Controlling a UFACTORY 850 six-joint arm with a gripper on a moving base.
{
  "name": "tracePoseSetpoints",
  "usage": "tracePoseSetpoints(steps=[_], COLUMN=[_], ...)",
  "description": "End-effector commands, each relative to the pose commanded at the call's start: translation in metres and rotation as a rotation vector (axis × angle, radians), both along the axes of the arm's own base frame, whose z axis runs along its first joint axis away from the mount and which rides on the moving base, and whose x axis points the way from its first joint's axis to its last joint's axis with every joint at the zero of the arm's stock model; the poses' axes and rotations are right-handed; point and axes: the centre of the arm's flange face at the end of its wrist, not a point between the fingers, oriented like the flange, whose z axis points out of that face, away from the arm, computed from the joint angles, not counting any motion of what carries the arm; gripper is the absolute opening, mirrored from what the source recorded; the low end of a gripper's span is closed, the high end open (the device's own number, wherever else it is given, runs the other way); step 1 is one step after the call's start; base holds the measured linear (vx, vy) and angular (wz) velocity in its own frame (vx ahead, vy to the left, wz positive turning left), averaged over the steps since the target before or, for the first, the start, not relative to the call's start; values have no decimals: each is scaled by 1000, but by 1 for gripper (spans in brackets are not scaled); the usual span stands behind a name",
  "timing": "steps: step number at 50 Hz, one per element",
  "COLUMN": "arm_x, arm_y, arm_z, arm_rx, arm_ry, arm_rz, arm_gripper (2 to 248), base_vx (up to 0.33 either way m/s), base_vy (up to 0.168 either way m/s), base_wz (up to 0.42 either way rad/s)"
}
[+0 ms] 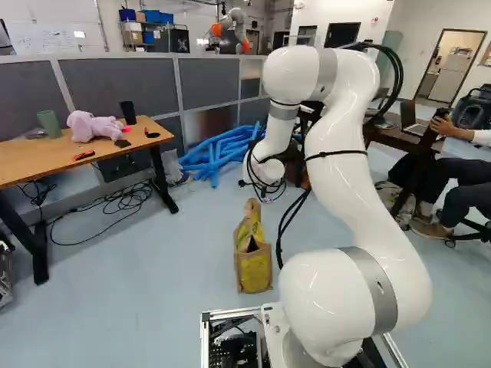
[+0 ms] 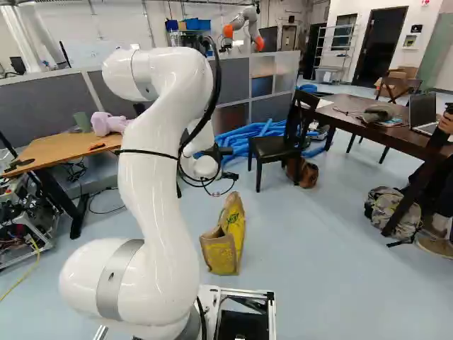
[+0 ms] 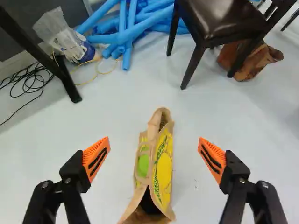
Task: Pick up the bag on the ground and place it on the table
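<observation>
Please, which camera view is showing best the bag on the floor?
The wrist view: it looks down on the bag and its dark opening, ahead of the open claw, though one end is cut off. Both base views show it whole, from farther away, on the floor.

A robotics lab is shown: another robot, a white arm with orange joints [image 2: 241,30], is mounted behind grey fabric partition panels [image 1: 123,84]. Handwriting is seen on a white wall board [image 1: 54,37], and blue storage bins [image 1: 157,16] are kept on a shelf above smooth pale flooring [image 2: 311,283].
</observation>
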Motion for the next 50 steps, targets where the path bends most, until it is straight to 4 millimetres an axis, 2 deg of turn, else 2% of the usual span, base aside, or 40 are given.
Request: tracePoseSetpoints(steps=[50], arm_x=[49], arm_y=[-1], arm_z=[-85], arm_rx=[5], arm_ry=[166], arm_rz=[-22], arm_gripper=[247], base_vx=[0], base_vy=[0], base_wz=[0])
